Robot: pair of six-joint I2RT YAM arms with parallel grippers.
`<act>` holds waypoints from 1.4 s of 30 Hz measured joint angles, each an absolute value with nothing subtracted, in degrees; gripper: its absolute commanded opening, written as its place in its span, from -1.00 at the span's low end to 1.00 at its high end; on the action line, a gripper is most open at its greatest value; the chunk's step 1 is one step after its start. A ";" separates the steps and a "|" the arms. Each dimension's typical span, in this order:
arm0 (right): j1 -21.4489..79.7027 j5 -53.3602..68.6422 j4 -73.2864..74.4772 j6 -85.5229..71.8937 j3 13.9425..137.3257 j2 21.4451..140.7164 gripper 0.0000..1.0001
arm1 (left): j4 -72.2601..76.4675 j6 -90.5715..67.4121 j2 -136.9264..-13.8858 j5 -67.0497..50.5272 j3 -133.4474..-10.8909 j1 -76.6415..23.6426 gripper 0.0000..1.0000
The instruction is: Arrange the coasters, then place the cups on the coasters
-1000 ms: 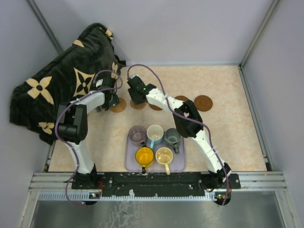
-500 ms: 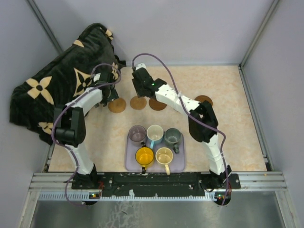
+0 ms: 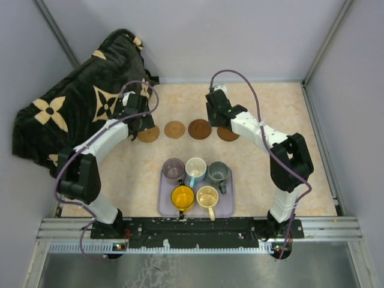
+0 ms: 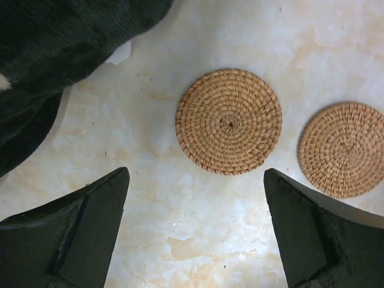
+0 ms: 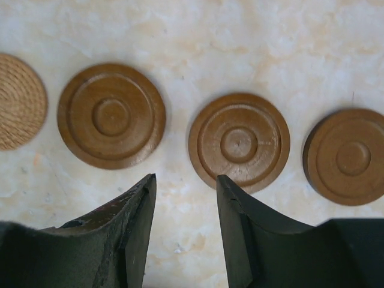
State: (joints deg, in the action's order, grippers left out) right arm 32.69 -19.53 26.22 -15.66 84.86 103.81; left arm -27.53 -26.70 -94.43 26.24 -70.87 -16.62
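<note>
Left end effector (image 4: 196, 180) spread wide, empty; woven tan coaster (image 4: 228, 122) flat on worktop (image 4: 198, 240) just ahead of it. Right end effector (image 5: 185, 183) part-open, grasping nothing; dark coasters (image 5: 239, 142) just ahead. Both kinds look thin, light, stiff; likely pinch at rim, edge-on.

Two tan coasters (image 4: 228, 121) look rough woven rattan, three brown coasters (image 5: 239, 143) smooth matt wood

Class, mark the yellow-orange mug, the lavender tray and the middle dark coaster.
yellow-orange mug (image 3: 182, 196): top view, its inside.
lavender tray (image 3: 227, 208): top view, bare near-right corner.
middle dark coaster (image 5: 239, 144): right wrist view, its centre disc.
</note>
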 measured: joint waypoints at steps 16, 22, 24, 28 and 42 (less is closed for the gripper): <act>30.33 -22.09 26.92 -17.98 78.63 103.22 -0.12 | -24.14 -25.89 -93.27 20.45 -62.46 -17.96 0.99; 28.34 -20.38 26.79 -20.71 71.81 101.30 0.01 | -24.03 -25.89 -93.80 19.70 -62.87 -19.29 0.99; 28.36 -19.73 27.27 -21.30 69.04 100.14 0.08 | -24.05 -25.89 -93.80 19.57 -62.87 -19.64 0.99; 28.36 -19.22 27.70 -22.20 66.08 98.63 0.20 | -24.12 -25.89 -93.25 19.49 -62.85 -19.90 0.99; 28.23 -16.88 27.44 -24.67 65.34 100.82 0.19 | -24.97 -26.13 -91.29 20.73 -62.72 -19.88 0.99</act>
